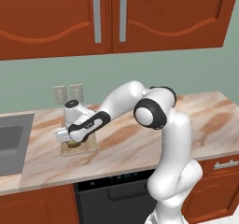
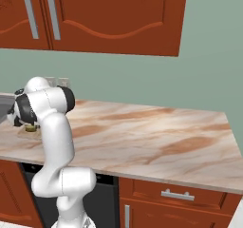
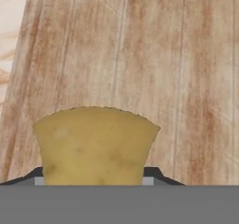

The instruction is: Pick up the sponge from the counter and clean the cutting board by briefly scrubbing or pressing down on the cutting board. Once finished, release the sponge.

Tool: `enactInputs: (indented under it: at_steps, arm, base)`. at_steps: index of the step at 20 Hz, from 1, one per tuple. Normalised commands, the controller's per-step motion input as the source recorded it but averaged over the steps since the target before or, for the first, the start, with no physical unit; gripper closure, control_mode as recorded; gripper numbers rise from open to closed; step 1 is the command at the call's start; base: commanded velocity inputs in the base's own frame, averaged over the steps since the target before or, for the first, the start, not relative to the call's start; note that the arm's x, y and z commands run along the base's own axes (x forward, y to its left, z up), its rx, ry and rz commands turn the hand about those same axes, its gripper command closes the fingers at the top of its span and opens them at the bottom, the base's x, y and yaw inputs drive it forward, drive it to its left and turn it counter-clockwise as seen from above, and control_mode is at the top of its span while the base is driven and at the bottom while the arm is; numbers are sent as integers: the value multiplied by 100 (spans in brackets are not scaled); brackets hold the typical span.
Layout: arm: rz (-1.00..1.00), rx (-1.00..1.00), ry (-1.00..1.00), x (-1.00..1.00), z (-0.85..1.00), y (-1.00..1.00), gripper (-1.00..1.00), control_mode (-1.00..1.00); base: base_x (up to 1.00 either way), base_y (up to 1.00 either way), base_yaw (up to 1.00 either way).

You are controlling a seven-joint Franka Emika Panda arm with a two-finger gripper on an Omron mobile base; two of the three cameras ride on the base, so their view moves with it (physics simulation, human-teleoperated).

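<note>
Pincer (image 1: 71,143) work now, I judge, means pressing straight down with short strokes, keeping within the cutting board (image 3: 140,55) at the desk's (image 1: 140,143) left end beside the sink (image 1: 11,141); its jaws are clamped narrowly on the sponge (image 3: 95,146), held low over the wood.

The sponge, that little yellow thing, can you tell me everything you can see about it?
The small mustard-yellow sponge is a soft-looking block with faint darker blotches and a ragged, curved upper edge in the hand view. It narrows toward the bottom, where the robot's hand has it between two dark finger tips. It sits over the flat light-tan wooden cutting board with lengthwise grain stripes, and looks pressed against it. In the left base view just a yellow bit peeks out beneath the hand.
</note>
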Motion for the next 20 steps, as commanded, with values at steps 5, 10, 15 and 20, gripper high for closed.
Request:
enactInputs:
  at_steps: [5,10,15,20]
  arm:
    - [0,0,0,-10,-60,-57,100,-100]
    - [0,0,0,-9,-30,-81,100,-100]
    - [0,0,0,-13,-58,-72,100,-100]
    - [0,0,0,-8,-95,-32,100,-100]
  base:
    - [0,0,0]
    - [0,0,0]
    - [0,0,0]
    - [0,0,0]
